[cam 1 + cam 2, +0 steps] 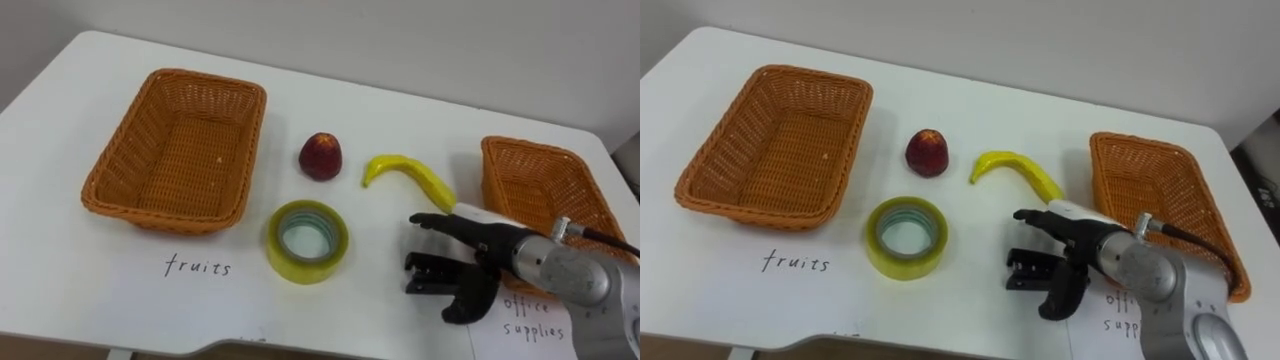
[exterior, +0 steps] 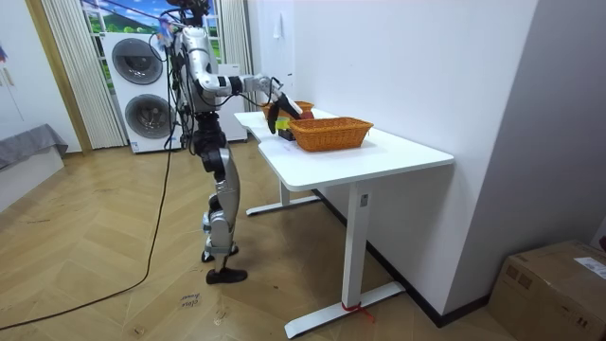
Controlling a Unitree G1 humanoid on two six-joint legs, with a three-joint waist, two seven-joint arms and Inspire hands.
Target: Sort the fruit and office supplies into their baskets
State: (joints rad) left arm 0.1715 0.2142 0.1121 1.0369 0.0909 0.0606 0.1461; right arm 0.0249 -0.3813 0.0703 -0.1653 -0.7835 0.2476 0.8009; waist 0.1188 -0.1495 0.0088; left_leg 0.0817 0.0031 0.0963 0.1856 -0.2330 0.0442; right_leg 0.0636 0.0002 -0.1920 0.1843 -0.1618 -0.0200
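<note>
Nothing sorted yet. Left woven orange basket [image 1: 105,180] and right woven orange basket [image 1: 520,190] are empty. Red fruit [image 1: 320,157], yellow banana [image 1: 410,172] and yellow tape roll [image 1: 307,270] lie between them on the white surface [image 1: 100,290]. Right hand [image 1: 470,255] hovers near the banana, fingers spread, holding nothing.

- Worktop [image 1: 80,290]: plain white, with dark handwritten lettering near the front edge.
- Left basket [image 1: 112,160]: orange-brown wicker, fine woven pattern throughout.
- Right basket [image 1: 545,195]: same orange-brown wicker weave.
- Round fruit [image 1: 320,156], centre: dark red, with a paler reddish patch on top.
- Banana [image 1: 410,175], right of it: bright yellow, greenish at the stem end.
- Tape roll [image 1: 305,270], near centre: translucent yellow-green, pale grey-green inside the ring.
- Right hand [image 1: 478,262]: black fingers, silver-grey wrist housing.
- Paper label [image 1: 535,320], near right: white, dark handwriting.
</note>
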